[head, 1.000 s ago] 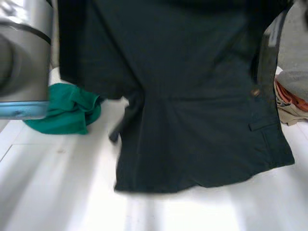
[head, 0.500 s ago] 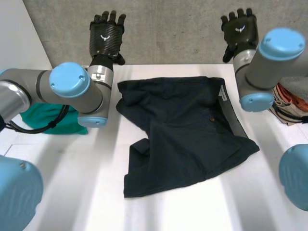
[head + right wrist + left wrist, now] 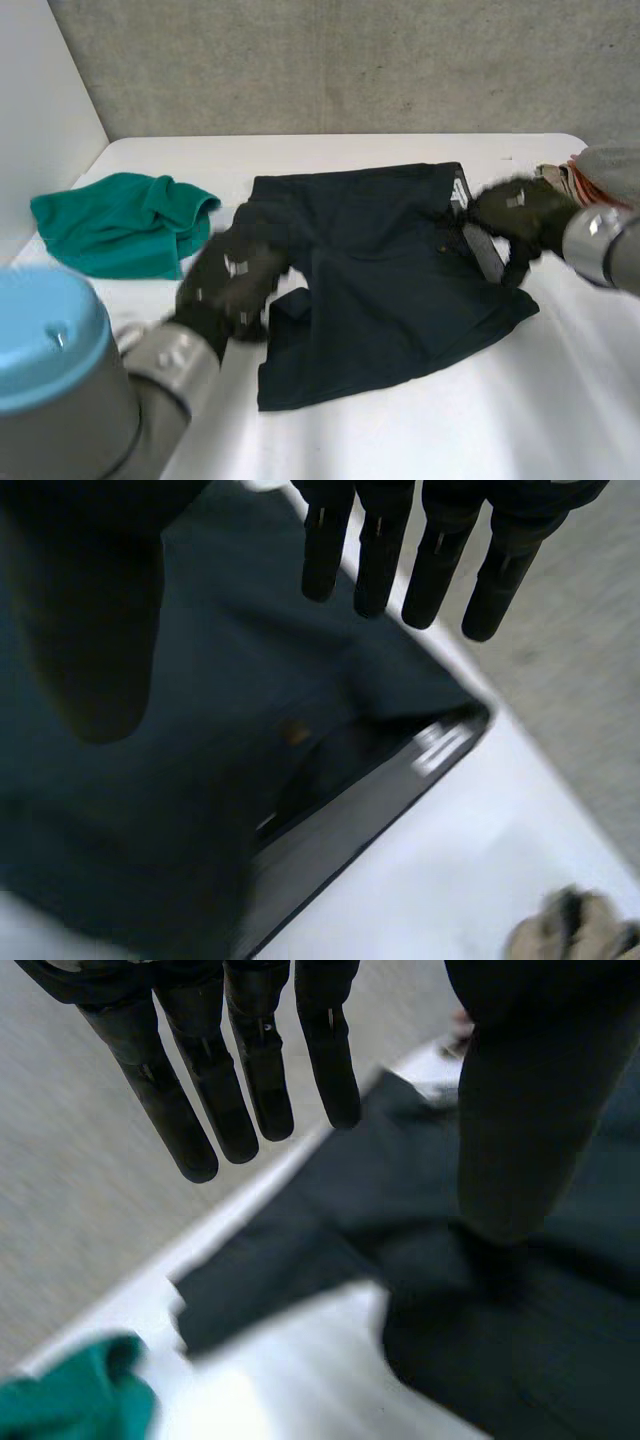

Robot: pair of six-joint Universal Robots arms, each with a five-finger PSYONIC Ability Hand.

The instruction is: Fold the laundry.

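Dark shorts point(image 3: 390, 290) centre — green cloth point(image 3: 120, 225) at left, beige pile point(image 3: 558, 173) at right.

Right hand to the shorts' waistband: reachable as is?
Probably yes. The right hand hangs open, fingers straight, over the waistband at the dark shorts' edge nearest it. Nothing lies on the waistband or between it and the hand; the left hand is at the shorts' opposite side.

One pair of dark shorts point(image 3: 390, 280), one green cloth point(image 3: 110, 225), at least three piled garments point(image 3: 570, 178), and two hands: left hand point(image 3: 232, 285), right hand point(image 3: 515, 210).
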